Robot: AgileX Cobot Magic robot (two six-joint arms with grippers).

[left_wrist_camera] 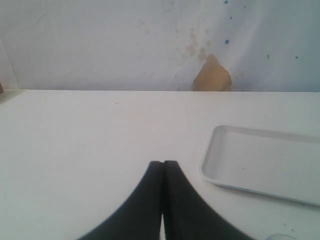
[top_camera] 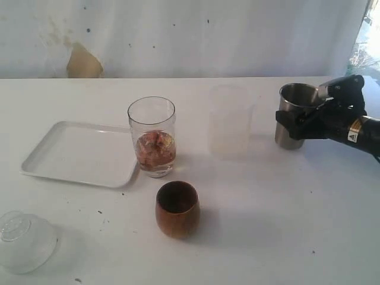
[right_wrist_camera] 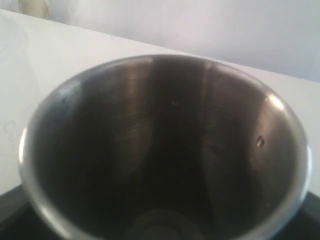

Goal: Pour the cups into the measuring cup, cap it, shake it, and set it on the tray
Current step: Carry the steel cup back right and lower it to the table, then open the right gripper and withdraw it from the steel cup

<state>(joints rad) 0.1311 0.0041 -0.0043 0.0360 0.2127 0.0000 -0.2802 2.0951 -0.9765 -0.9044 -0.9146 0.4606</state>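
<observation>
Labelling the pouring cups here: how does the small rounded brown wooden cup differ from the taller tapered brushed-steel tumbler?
The wooden cup is brown, short and round-bellied; the steel tumbler is silver, taller and tapered. The wooden cup stands alone, untouched; the steel tumbler sits between the jaws of the right gripper. Both stand upright on the white table.

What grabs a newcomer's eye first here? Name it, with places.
The tall clear measuring cup stands at mid-table, with reddish-brown contents low inside it, beside the white tray. At far right, the black right claw grips the steel tumbler. The brown wooden cup stands alone in front.
</observation>
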